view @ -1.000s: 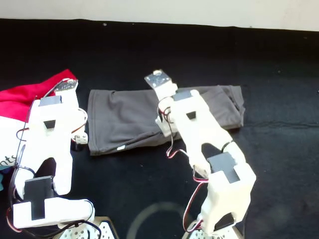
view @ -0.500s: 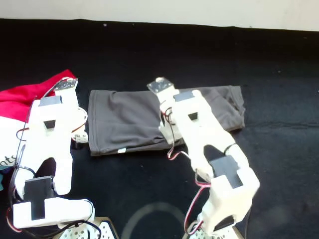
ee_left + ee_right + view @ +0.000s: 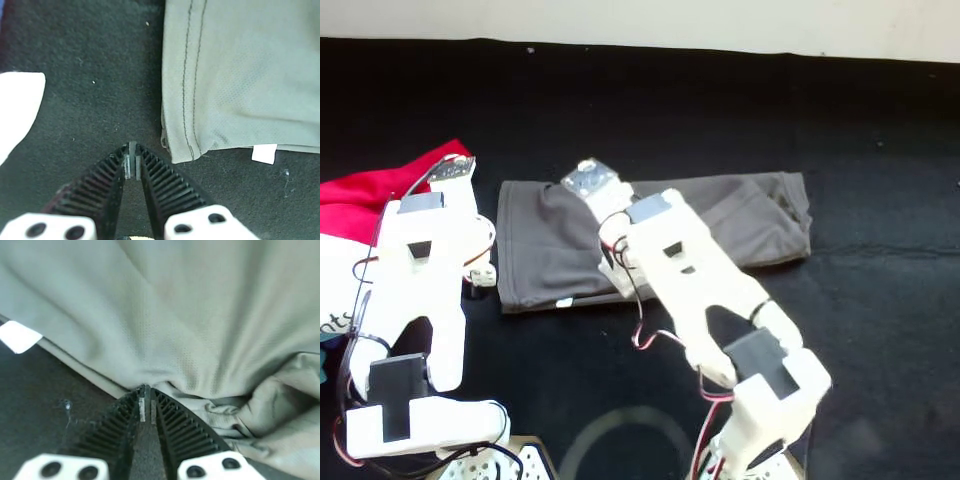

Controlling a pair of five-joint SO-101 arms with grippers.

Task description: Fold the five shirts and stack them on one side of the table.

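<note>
1. A black surface [image 3: 880,130] is spread under everything, and a pale wall [image 3: 720,25] is seen along its far edge.
2. The grey shirt [image 3: 745,215] is laid folded flat at mid-surface, its long side running left to right. A small white tag [image 3: 563,299] is seen at its near edge.
3. A red shirt [image 3: 370,190] is heaped at the left side, near the grey shirt's left end but apart from it. A white garment [image 3: 335,270] is laid just in front of it and is partly covered by the left arm [image 3: 420,280].
4. The left gripper [image 3: 131,162] is held over bare surface just beside the grey shirt's near left corner. Its fingers [image 3: 107,182] are pressed together with nothing between them.
5. The grey shirt's middle is crossed and partly hidden by the right arm [image 3: 690,270]. The right gripper [image 3: 146,405] is set at the near hem, where the cloth is not held by the shut fingers [image 3: 175,427] but is puckered at the tips.
6. Counted: two arms, two grippers, one grey shirt, one red shirt, one white garment, one tag.
</note>
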